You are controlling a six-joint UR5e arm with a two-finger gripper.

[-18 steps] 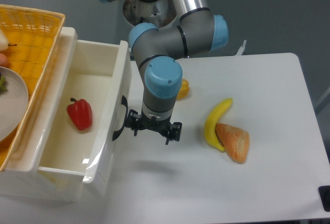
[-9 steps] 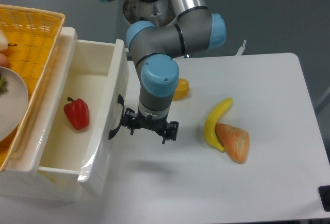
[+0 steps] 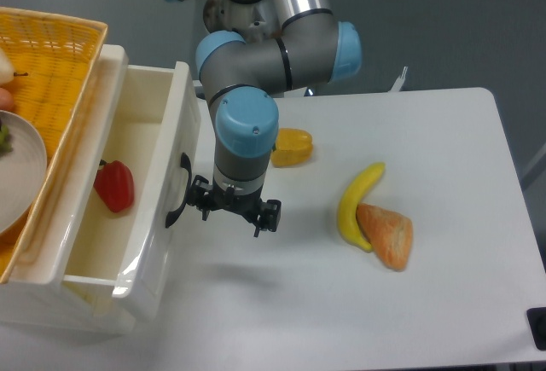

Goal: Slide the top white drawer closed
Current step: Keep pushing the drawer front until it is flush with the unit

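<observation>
Right now the top white drawer (image 3: 128, 175) lies directly to the left of the fingers (image 3: 232, 213), on the side toward the yellow wicker basket (image 3: 60, 55). It is partly pulled out of its cabinet: the tray interior is open to view, with a red bell pepper (image 3: 114, 187) lying inside against the far wall from the fingers. The drawer's flat front panel runs from the back of the bench (image 3: 409, 303) toward the camera, so its long face stands square to the fingers, and closing it means pushing leftward, straight into that face.

The curved black handle (image 3: 177, 192) sits on the panel just beside the left fingertip. From this view the fingers appear to press against the handle or the panel beside it, though I cannot tell whether metal truly meets plastic. The fingers look spread rather than pressed together, with nothing held between them; they seem to serve as a pusher, not a clamp.

My judgement is that the task is under way but not finished, since a good part of the tray is out. The next move calls for a steady leftward push kept level with the handle, so the panel does not skew.

Off to the right of the fingers, well apart, lie a banana (image 3: 358, 203), a piece of bread (image 3: 387, 234) touching it, and an orange-yellow fruit (image 3: 290, 147) behind the arm.
</observation>
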